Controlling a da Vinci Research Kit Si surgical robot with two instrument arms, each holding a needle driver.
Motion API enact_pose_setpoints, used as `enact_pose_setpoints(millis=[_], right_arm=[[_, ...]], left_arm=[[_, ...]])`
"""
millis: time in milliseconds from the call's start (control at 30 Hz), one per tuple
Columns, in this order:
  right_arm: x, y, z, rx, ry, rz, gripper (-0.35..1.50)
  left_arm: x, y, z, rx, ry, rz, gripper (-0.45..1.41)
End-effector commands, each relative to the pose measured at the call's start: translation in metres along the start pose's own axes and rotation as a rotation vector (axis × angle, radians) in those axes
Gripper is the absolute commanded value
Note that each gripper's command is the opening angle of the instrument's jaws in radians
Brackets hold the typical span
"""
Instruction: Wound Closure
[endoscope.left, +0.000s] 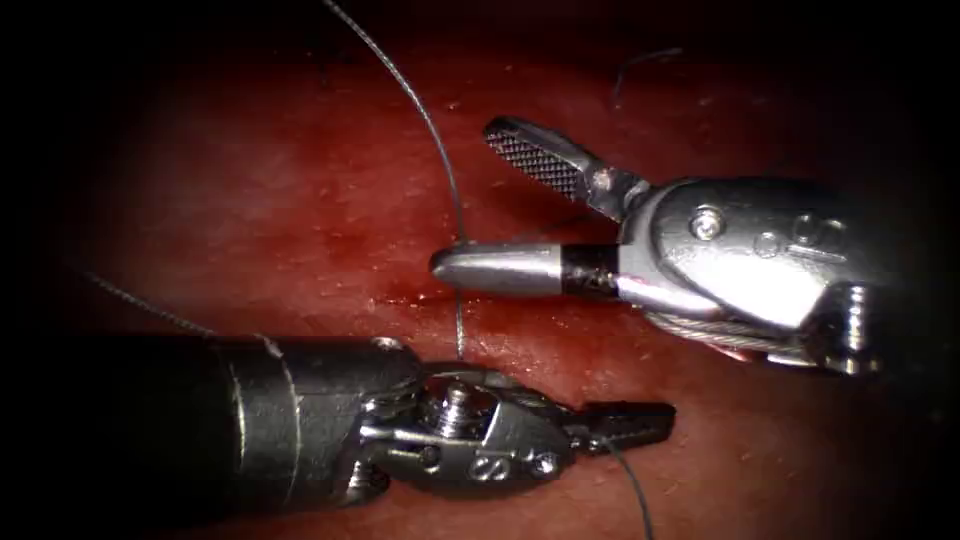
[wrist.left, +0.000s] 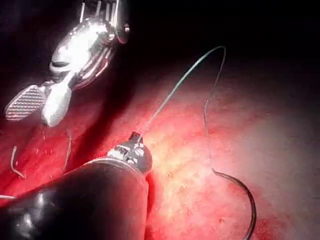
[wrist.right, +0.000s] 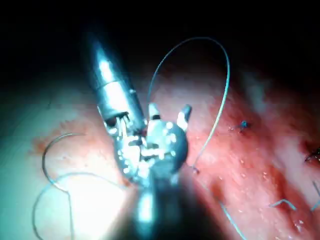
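My left tool (endoscope.left: 632, 424) lies low across the tissue (endoscope.left: 250, 200), its jaws shut on the thread (endoscope.left: 630, 495). In the left wrist view those jaws (wrist.left: 135, 139) hold the thread (wrist.left: 180, 82), which arches up and drops to the curved needle (wrist.left: 246, 200). The needle lies loose on the tissue, held by neither tool and not in it. My right tool (endoscope.left: 462, 197) hovers above the left one with jaws wide open and empty. A strand of thread (endoscope.left: 430, 125) runs down past its lower jaw. In the right wrist view the open jaws (wrist.right: 167, 116) stand beside the left shaft (wrist.right: 107, 82), with the needle (wrist.right: 46, 160) nearby.
A wet red line (endoscope.left: 405, 297) marks the tissue just left of the right tool's lower jaw. Cut thread ends (wrist.left: 15, 165) lie near the right tool (wrist.left: 35, 105). A small knot (wrist.right: 243, 124) and more thread ends (wrist.right: 282, 204) sit on the red tissue.
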Motion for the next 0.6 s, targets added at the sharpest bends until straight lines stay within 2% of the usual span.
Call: enact_pose_setpoints(millis=[33,100,267,400,500,600], right_arm=[[-0.0003,0.0017,0.0007,-0.007,-0.005,0.002,0.66],[-0.0004,0.0023,0.001,-0.005,-0.01,0.003,0.66],[0.0002,0.0035,0.0023,-0.008,-0.051,0.013,0.64],[0.0008,0.0039,0.0032,-0.004,-0.086,0.008,0.62],[0.0009,0.0037,0.0034,0.001,-0.099,0.009,0.54],[0.001,0.0037,0.0044,0.001,-0.122,-0.007,0.54]], left_arm=[[0.0003,0.0012,0.0013,-0.004,0.013,0.009,-0.45],[0.0005,0.0022,0.0022,-0.003,0.017,0.017,-0.45],[0.0001,0.0043,0.0064,-0.012,0.03,0.041,-0.45],[0.0001,0.0045,0.0102,-0.006,0.038,0.052,-0.45],[0.0002,0.0041,0.0114,-0.004,0.04,0.052,-0.45],[0.0005,0.004,0.0128,-0.002,0.042,0.059,-0.45]])
